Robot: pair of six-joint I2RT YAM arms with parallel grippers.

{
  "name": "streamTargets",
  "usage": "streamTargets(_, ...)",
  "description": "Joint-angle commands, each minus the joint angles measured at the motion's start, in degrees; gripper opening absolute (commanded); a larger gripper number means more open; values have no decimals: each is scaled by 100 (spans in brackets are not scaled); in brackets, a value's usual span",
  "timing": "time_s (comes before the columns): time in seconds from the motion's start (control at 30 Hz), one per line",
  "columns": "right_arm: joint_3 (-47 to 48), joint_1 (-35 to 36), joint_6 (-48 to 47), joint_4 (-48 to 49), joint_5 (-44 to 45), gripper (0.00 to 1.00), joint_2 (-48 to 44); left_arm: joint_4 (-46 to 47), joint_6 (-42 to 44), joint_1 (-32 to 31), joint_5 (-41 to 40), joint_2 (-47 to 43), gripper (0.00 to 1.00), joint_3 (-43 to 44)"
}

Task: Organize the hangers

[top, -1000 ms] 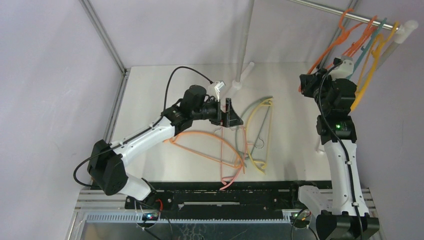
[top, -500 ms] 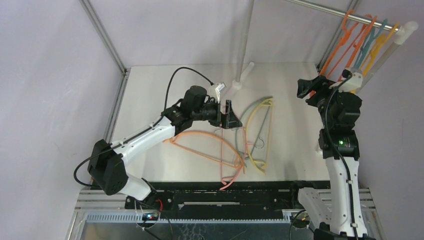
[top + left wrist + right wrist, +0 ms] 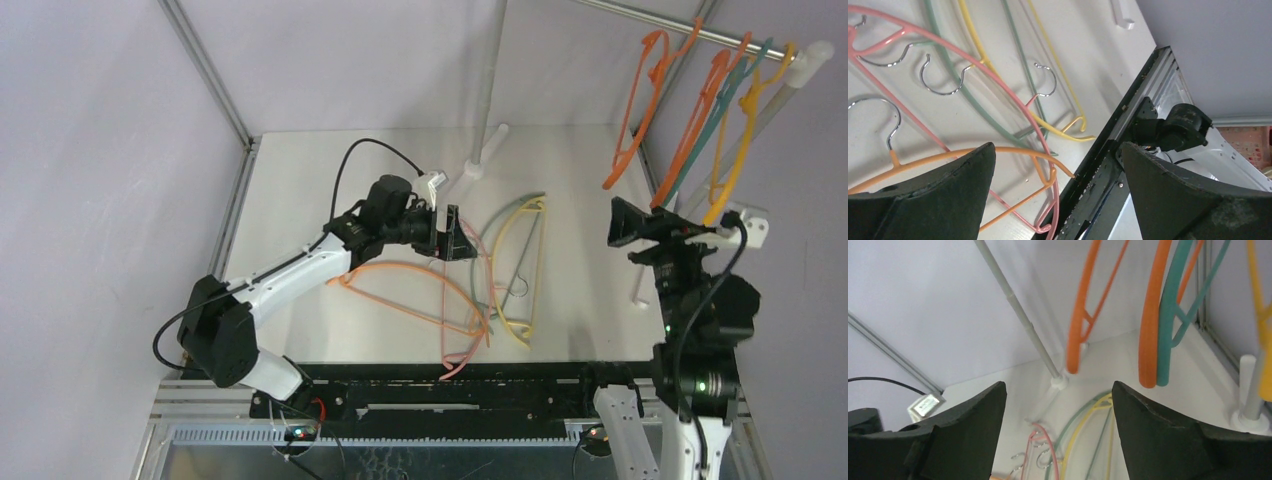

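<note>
Left gripper (image 3: 1056, 150) and right gripper (image 3: 1059, 387) both gaped empty; those tangled hangers (image 3: 1040, 152) looked light, springy and slippery, best pinched on the shoulder beside the hook.

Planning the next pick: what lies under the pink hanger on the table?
Beneath the pink hanger pass the pale green hanger and yellow hanger. Whether the orange hanger does is unclear.

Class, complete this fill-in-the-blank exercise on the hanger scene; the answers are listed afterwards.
1. The left gripper and right gripper are both ____.
2. The leftmost hanger on the rail is coloured ____.
3. The pink hanger lies on the ____.
Missing words: open; orange; table.
</note>
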Motion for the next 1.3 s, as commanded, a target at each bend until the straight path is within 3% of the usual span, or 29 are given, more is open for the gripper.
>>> streamTargets(0.0, 97, 4, -273, 101, 12, 82, -584, 146, 165, 28, 125, 59, 99, -170)
streamTargets(0.07, 236, 10, -235, 201, -144, 69, -595, 156, 164, 32, 133, 100, 99, -177)
streamTargets(0.17, 609, 10, -93, 156, -568, 14, -279, 168, 166, 32, 159, 168, 100, -145)
streamTargets(0.2, 736, 9, -36, 146, -685, 1, -128, 162, 164, 32, 168, 181, 99, -136)
streamTargets(0.43, 1332, 8, 68, 659, -1200, 0, 1131, 185, 190, 28, 131, 131, 100, -216)
streamTargets(0.6, 1430, 132, 40, 1615, -1107, 0, 2285, 262, 187, 50, 60, 42, 99, -320)
streamTargets(0.87, 1856, 793, -485, 2462, -381, 0, 3584, 368, 158, 150, 6, 32, 99, -421)
streamTargets(1.07, 2008, 1515, -1444, 2915, 636, 0, 4124, 375, 164, 296, 87, 128, 99, -402)
streamTargets(1.27, 2283, 1574, -2401, 3351, 1548, 0, 4760, 362, 144, 439, 163, 259, 99, -341)
